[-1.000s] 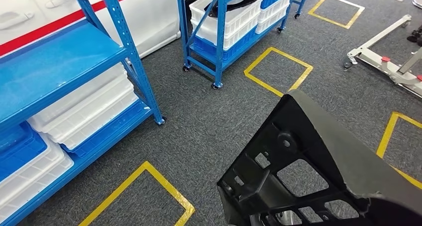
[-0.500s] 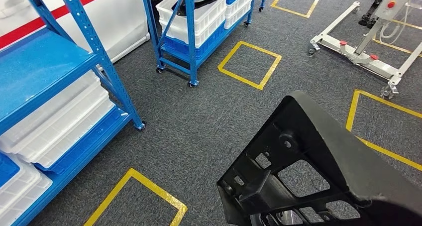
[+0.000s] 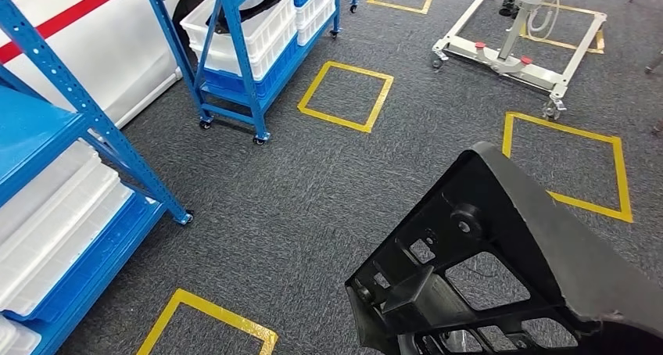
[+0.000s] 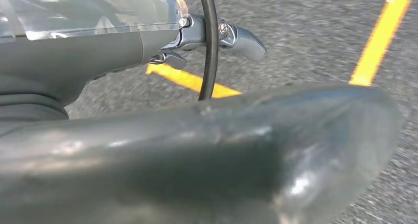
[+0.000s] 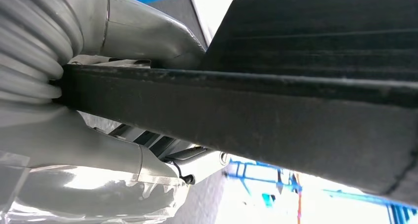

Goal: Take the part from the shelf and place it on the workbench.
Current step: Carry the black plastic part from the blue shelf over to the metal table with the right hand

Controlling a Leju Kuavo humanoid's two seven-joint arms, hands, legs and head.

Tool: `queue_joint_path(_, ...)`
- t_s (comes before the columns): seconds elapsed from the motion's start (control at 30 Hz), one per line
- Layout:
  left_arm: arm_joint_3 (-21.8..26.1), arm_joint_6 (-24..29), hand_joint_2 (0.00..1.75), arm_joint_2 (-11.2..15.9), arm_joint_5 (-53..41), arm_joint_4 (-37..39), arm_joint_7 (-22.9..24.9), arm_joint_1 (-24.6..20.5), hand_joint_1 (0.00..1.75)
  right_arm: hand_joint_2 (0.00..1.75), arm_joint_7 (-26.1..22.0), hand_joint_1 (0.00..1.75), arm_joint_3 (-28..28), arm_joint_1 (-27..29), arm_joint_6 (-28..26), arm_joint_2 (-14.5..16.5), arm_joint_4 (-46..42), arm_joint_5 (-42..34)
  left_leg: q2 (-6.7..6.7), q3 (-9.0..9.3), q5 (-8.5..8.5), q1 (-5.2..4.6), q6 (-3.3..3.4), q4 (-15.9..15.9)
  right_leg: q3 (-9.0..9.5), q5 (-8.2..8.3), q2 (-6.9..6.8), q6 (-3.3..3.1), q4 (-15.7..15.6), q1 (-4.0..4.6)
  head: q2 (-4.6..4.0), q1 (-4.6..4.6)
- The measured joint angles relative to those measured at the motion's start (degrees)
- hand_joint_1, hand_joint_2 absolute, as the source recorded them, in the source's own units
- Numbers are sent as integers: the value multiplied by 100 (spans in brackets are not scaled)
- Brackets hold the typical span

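Observation:
A large black plastic part with ribs and cut-outs takes up the lower right of the head view, carried above the grey carpet. In the right wrist view its dark edge runs through my right hand, which grips it from both sides. In the left wrist view my left hand hangs over the floor; its fingers are stretched out with nothing in them, and the thick thumb is blurred in front.
A tall blue shelf with white crates stands at the left. Behind it is a wheeled blue rack holding crates. Yellow taped squares mark the carpet. A white wheeled frame stands far right.
The whole picture has slid left as the camera turned to the right. The shelves have moved toward the left edge. The part keeps its place in the view.

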Motion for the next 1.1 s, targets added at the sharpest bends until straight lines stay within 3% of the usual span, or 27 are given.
queue_joint_path(0.07,0,-9,0,0,2,-3,-16,-1,0,175,-13,175,-8,-2,5,10,-1,3,-193,155,92,10,34,-397,-61,-3,130,71,59,-1,0,1)
queue_joint_path(0.1,0,-12,0,-1,3,-3,-19,-4,0,175,-19,175,-11,4,11,15,-2,5,-208,161,69,-5,64,-424,-93,12,190,113,68,-4,0,1)
queue_joint_path(0.17,0,-12,0,-1,-1,-5,-14,-15,0,175,-29,175,-16,28,33,22,-2,22,-84,165,101,-9,152,-458,-148,35,252,183,74,-22,0,1)
queue_joint_path(0.23,0,-11,0,-1,-7,-9,-11,-20,0,175,-37,175,-23,40,61,29,-4,45,62,175,150,-4,245,-513,-281,-131,19,225,323,-14,0,2)
queue_joint_path(0.3,0,-10,0,0,-11,-12,-9,-6,0,175,-42,175,-30,37,79,40,-5,57,219,168,166,-29,294,-537,-590,-501,-308,248,977,-5,0,3)
queue_joint_path(0.37,0,-10,0,2,-12,-13,-7,9,0,175,-42,175,-34,40,86,49,-2,61,386,162,160,-60,309,-534,-867,-722,-418,263,1571,-13,0,2)
queue_joint_path(0.4,0,-10,0,3,-13,-13,-5,8,0,175,-41,175,-36,46,86,51,-1,61,466,166,152,-70,313,-534,-876,-680,-441,261,1611,-14,0,3)
queue_joint_path(0.47,0,-10,0,2,-14,-13,-1,-5,0,175,-40,175,-42,53,86,55,0,62,603,194,128,-82,305,-533,-564,-349,-529,225,1068,-1,0,2)
queue_joint_path(0.53,0,-10,0,-1,-21,-13,4,-13,0,175,-41,175,-44,51,86,58,0,65,713,230,90,-102,268,-529,-154,-104,-776,153,320,55,0,2)
queue_joint_path(0.6,0,-10,0,-3,-37,-13,10,-21,0,175,-46,175,-48,51,86,68,0,73,813,259,61,-120,218,-529,-21,-77,-887,96,33,116,0,2)
queue_joint_path(0.67,0,-9,0,-3,-52,-13,19,-39,0,175,-49,175,-58,65,86,87,0,80,887,285,35,-121,165,-535,-32,-50,-758,51,-5,111,0,2)
queue_joint_path(0.73,0,-8,0,-2,-61,-13,24,-48,0,175,-49,175,-69,75,86,111,0,89,664,225,-123,-107,112,-351,-15,-7,-636,-18,-71,67,0,2)
queue_joint_path(0.8,0,-8,0,-1,-64,-13,27,-36,0,175,-49,175,-75,72,87,138,1,97,327,-61,-488,-87,74,295,-8,16,-507,-64,-99,45,0,1)
queue_joint_path(0.87,0,-8,0,-3,-65,-13,34,-14,0,175,-46,175,-77,72,89,152,7,99,231,-404,-743,-75,48,1003,-12,18,-351,-74,-90,48,0,1)
queue_joint_path(0.9,0,-7,0,-4,-65,-13,38,-6,0,175,-46,175,-78,75,89,154,11,99,225,-473,-707,-68,39,1112,-11,17,-266,-73,-79,47,0,1)
queue_joint_path(0.97,0,-7,0,-2,-65,-14,41,-4,0,175,-45,175,-79,79,89,155,17,99,174,-316,-323,-45,28,681,-6,4,-95,-54,-39,37,0,0)
queue_joint_path(1.03,0,-7,0,3,-66,-14,42,-5,0,175,-45,175,-79,75,88,161,17,100,-91,-23,20,-5,31,-47,-32,-26,61,-5,36,29,0,1)
queue_joint_path(1.1,0,-9,0,6,-68,-13,54,-6,0,175,-45,175,-80,72,88,168,17,107,-286,93,74,1,67,-365,-96,-27,194,70,88,25,0,2)
